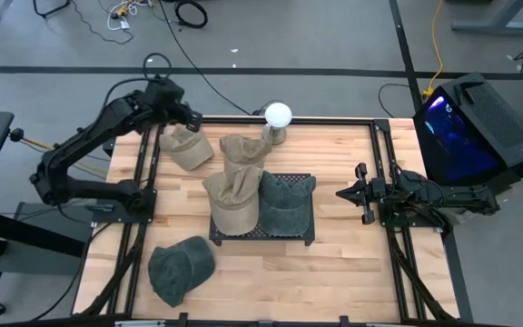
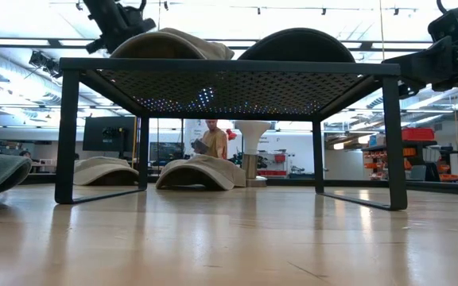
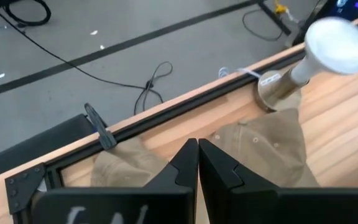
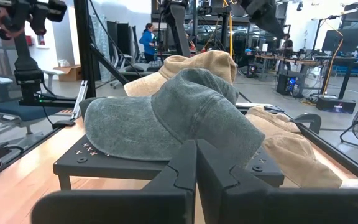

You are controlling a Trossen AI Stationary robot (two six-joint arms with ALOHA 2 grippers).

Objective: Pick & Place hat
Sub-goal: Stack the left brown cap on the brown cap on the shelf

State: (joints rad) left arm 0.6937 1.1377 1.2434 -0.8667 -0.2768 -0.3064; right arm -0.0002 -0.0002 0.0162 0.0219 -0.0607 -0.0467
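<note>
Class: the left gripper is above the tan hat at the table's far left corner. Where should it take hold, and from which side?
Probably the crown's soft fabric, coming straight down: the tan hat lies flat on the table, and the left gripper is shut above it, so it must open first.

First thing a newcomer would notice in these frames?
The black rack mid-table, carrying a tan hat and a green hat side by side. Two more tan hats lie behind it near a white-topped stand, with another green hat in front on the left. The left gripper hovers over the far-left tan hat, fingers shut; the right gripper waits at the right edge.
</note>
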